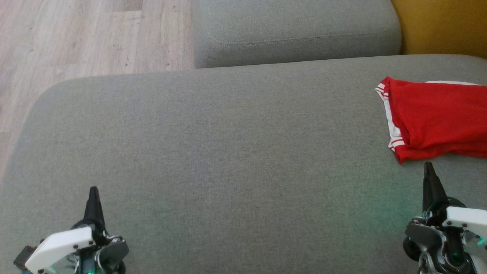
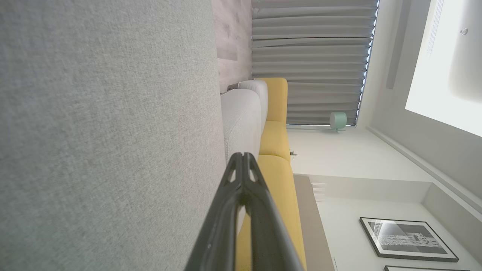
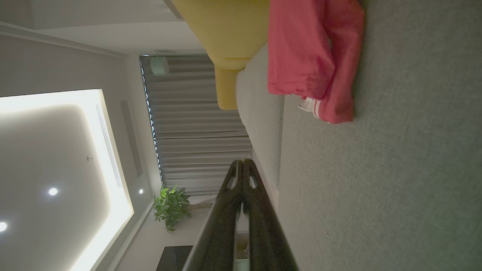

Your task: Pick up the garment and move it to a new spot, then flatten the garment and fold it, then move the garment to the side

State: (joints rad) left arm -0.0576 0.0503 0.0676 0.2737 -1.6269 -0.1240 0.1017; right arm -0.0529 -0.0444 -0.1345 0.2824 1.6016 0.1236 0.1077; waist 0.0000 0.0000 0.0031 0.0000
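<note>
- Garment [image 1: 437,118], red with white striped trim, lies at the far right of the grey sofa seat [image 1: 213,152] and runs off that edge of the head view. The right wrist view shows it as a doubled-over bundle with its layers stacked, not spread flat.
- Left fingers [image 1: 94,207] are pressed together with nothing between them. They hover over bare seat at the lower left, well apart from the cloth.
- Right fingers [image 1: 430,186] are likewise closed tight and empty. Their tip is near the garment's near hem but not touching it.
- Step in hand, as I judge it, is one of two. It may be the very start, with the pick-up not yet made, or the end, with the folded piece set to the side. The compact, layered shape off to one side leans toward the end, though the folds look loose.
- If a pick-up is next, the right fingers must part, reach forward to the near hem and pinch through the layers. The broad bare middle of the seat gives room to lay the cloth out.
</note>
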